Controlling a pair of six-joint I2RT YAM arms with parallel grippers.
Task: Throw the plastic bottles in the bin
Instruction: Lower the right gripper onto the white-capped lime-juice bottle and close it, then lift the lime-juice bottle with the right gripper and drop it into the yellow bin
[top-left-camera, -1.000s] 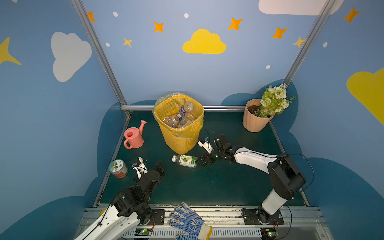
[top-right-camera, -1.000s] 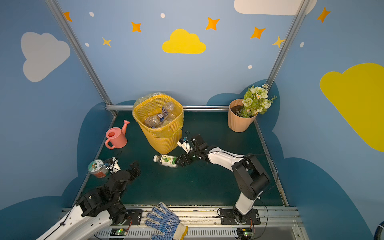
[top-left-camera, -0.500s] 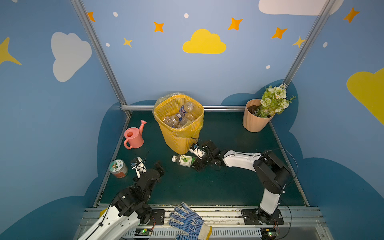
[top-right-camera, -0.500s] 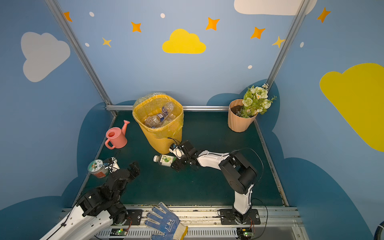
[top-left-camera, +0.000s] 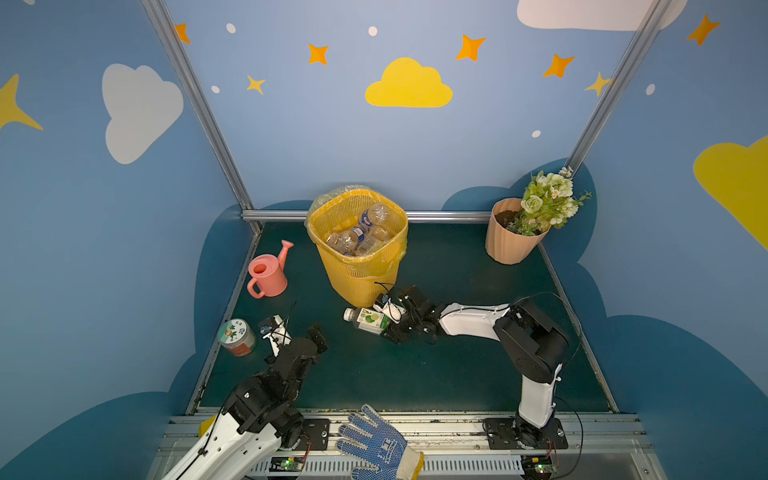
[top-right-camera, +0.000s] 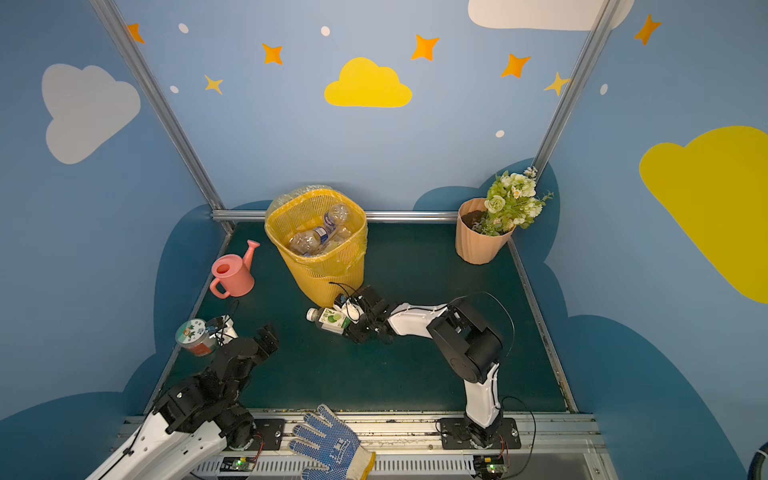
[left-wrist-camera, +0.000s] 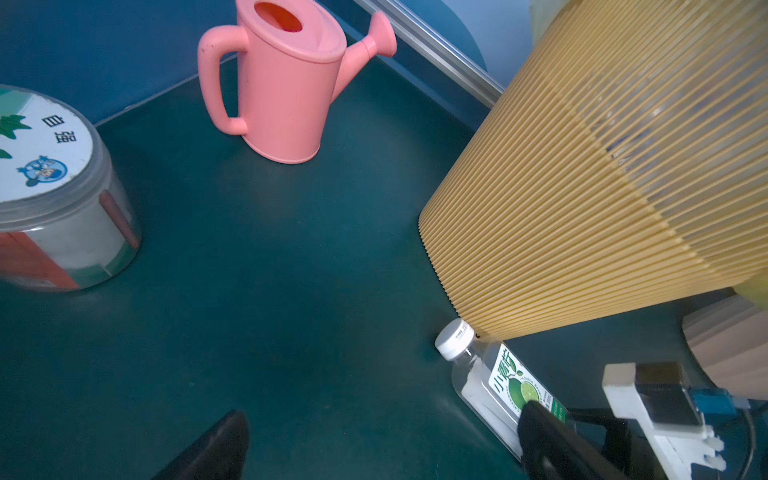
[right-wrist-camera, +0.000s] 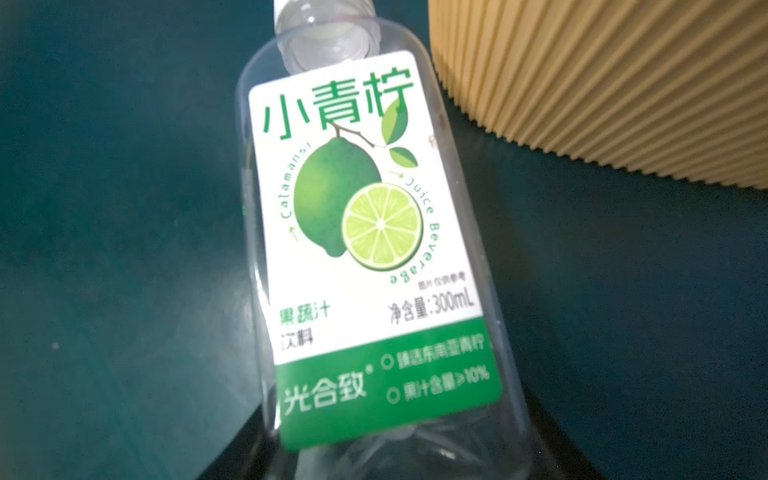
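The lime bottle (right-wrist-camera: 374, 232) is laid on its side on the dark green mat (top-left-camera: 415, 374). Its white cap is just beside the foot of the bin (top-left-camera: 357, 278); whether they touch cannot be told. The lower body of the bottle is enclosed by the right gripper (top-left-camera: 390, 327), with one finger on each side. Contact seems to be made, but how firm it is cannot be judged. The left gripper (left-wrist-camera: 382, 461) is held wide open and nothing is between its fingers.

The bottle is made of thin, clear, smooth plastic with a glossy paper label, and it looks empty. Because it is taken near the base, the long neck end can swing down or slip out when it is lifted. If it is squeezed too much, the wall can be dented.

The bin is tall and ribbed, widens to the rim and is lined with a thin liner (top-left-camera: 332, 197). It can be pushed or tipped if the cap is dragged against it. Other bottles (top-left-camera: 353, 239) are already piled inside, so a dropped one may bounce out.
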